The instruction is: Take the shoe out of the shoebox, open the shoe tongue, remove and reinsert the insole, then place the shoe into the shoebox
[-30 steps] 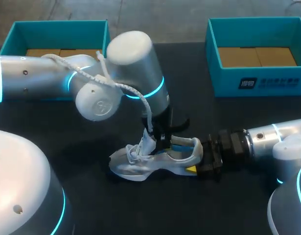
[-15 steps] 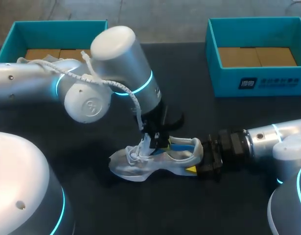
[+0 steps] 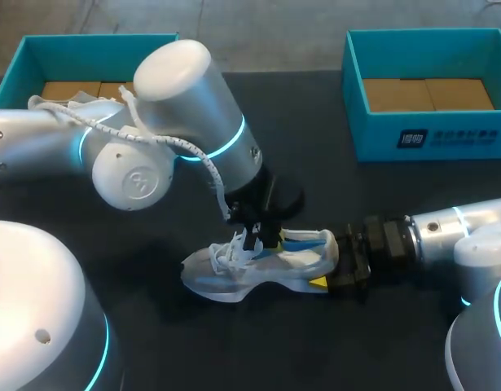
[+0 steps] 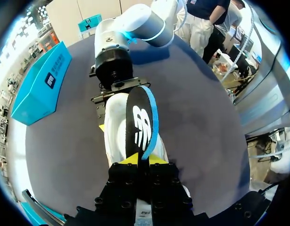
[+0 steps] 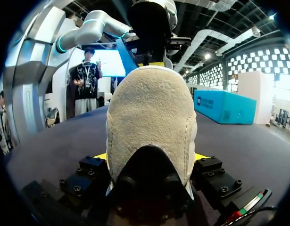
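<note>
My left claw [image 4: 141, 159] pinches the insole [image 4: 141, 123] tight. The insole sticks up out of the shoe [image 3: 258, 269], which lies on the table [image 3: 258, 350]. My right claw [image 5: 151, 157] squeezes the shoe's heel from both sides. I count one shoe, one insole and two boxes: the left shoebox [image 3: 38, 57] and the right shoebox [image 3: 429, 134], both well apart from the shoe.

Left arm [image 3: 185, 106]: silver cylinders, cyan ring, white braided cable [image 3: 152, 130] beside joint cap [image 3: 134, 181].
Right arm [image 3: 458, 228]: silver, cyan ring.
Left gripper [image 4: 144, 159], right gripper [image 5: 151, 156]: black, screwed, 2 yellow tips.
</note>
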`<state>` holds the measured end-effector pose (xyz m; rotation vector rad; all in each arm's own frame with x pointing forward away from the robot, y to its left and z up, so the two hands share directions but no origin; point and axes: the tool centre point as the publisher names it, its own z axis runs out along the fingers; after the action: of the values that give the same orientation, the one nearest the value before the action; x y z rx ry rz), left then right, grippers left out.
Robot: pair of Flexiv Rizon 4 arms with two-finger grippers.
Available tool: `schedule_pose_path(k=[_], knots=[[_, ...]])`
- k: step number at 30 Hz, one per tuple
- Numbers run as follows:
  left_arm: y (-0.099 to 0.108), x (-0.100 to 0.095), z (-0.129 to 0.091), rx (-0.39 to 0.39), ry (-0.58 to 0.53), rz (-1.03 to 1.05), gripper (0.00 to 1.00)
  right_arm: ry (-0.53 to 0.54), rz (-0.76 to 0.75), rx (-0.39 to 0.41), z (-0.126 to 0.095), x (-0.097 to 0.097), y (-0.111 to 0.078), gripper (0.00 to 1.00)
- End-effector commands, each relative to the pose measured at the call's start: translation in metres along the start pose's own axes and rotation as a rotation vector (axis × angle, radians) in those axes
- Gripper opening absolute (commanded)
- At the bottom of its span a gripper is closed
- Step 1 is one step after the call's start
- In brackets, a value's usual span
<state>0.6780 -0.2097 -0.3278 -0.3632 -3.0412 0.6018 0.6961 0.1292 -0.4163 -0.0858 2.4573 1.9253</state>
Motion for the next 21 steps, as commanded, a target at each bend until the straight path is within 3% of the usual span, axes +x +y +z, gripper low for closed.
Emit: schedule_pose_path(k=[1, 8, 11, 12, 13, 21], knots=[[0.002, 0.003, -0.007, 0.004, -0.009, 0.003, 0.00, -0.001, 0.000, 0.003, 0.000, 0.002, 0.000, 0.00], [0.000, 0.000, 0.001, -0.017, -0.014, -0.007, 0.01, -0.001, 0.000, 0.003, 0.000, 0.002, 0.000, 0.00], [-0.003, -0.002, 0.004, -0.030, -0.034, -0.015, 0.13, -0.001, 0.000, 0.003, 0.000, 0.002, 0.000, 0.00], [-0.003, -0.003, 0.004, -0.035, -0.045, -0.021, 0.25, -0.001, 0.000, 0.003, 0.000, 0.002, 0.000, 0.00], [-0.004, -0.004, 0.005, -0.035, -0.047, -0.023, 0.29, -0.001, 0.000, 0.003, 0.000, 0.002, 0.000, 0.00], [-0.008, -0.001, -0.001, -0.023, -0.058, -0.018, 0.38, -0.001, 0.000, 0.003, 0.000, 0.002, 0.000, 0.00]])
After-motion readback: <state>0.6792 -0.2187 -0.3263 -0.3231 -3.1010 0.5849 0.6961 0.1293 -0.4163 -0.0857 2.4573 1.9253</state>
